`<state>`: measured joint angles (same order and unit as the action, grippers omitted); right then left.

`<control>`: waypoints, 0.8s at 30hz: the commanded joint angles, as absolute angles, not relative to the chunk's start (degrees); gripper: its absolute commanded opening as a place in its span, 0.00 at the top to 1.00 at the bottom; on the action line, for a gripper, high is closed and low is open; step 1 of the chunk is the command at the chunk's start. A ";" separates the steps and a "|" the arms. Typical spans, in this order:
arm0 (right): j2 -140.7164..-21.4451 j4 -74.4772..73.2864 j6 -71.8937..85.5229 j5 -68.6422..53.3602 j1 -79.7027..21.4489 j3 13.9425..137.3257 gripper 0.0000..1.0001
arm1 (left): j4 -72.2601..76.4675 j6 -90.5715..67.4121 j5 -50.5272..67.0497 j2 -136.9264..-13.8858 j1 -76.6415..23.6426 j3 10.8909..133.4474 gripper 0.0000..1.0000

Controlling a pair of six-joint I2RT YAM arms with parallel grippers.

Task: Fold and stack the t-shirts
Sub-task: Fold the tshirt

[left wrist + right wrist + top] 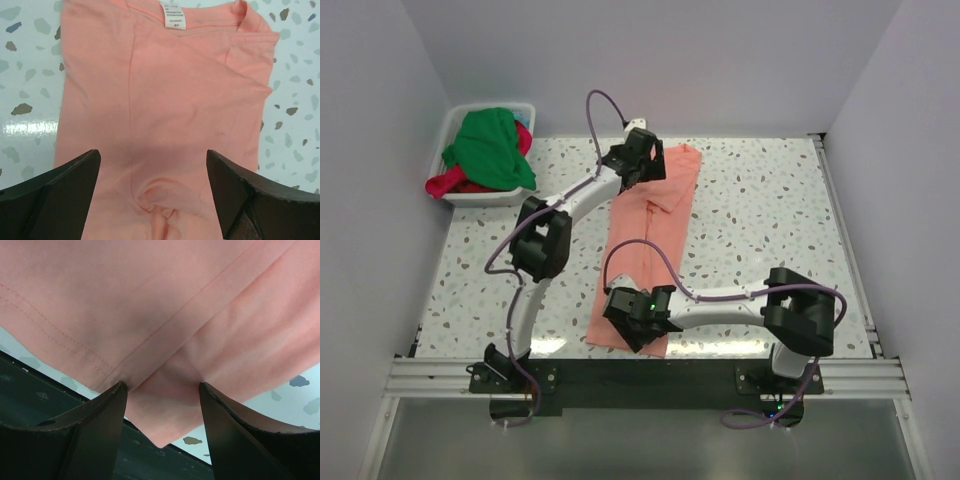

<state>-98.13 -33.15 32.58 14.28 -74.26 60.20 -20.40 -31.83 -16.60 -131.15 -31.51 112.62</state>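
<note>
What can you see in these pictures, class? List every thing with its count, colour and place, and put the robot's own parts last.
salmon-pink t-shirt: one, salmon-pink, folded into a long strip down the middle of the table
label: one, white, inside that shirt's collar
green t-shirt: one, bright green, heaped in the tub
red-magenta t-shirt: one, red-magenta, in the tub under the green one
tub: one, white, at the table's far left corner
table: one, white with dark speckles
left gripper: one, black, open over the shirt's collar end
right gripper: one, black, open at the shirt's near hem
</note>
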 commanded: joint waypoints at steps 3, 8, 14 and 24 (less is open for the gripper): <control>-100.28 -30.06 33.84 12.92 -74.44 61.61 0.36 | -18.28 -28.30 -15.82 -137.36 -31.03 116.89 0.07; -100.72 -31.11 33.93 10.90 -75.32 60.04 0.37 | -22.22 -27.95 -17.75 -141.76 -31.03 122.85 0.06; -97.13 -34.89 32.87 9.76 -76.11 55.82 0.38 | -25.75 -29.70 -21.97 -145.37 -30.68 125.42 0.05; -92.90 -39.64 31.03 8.09 -76.20 52.21 0.39 | -28.83 -34.98 -28.20 -144.93 -29.53 124.63 0.04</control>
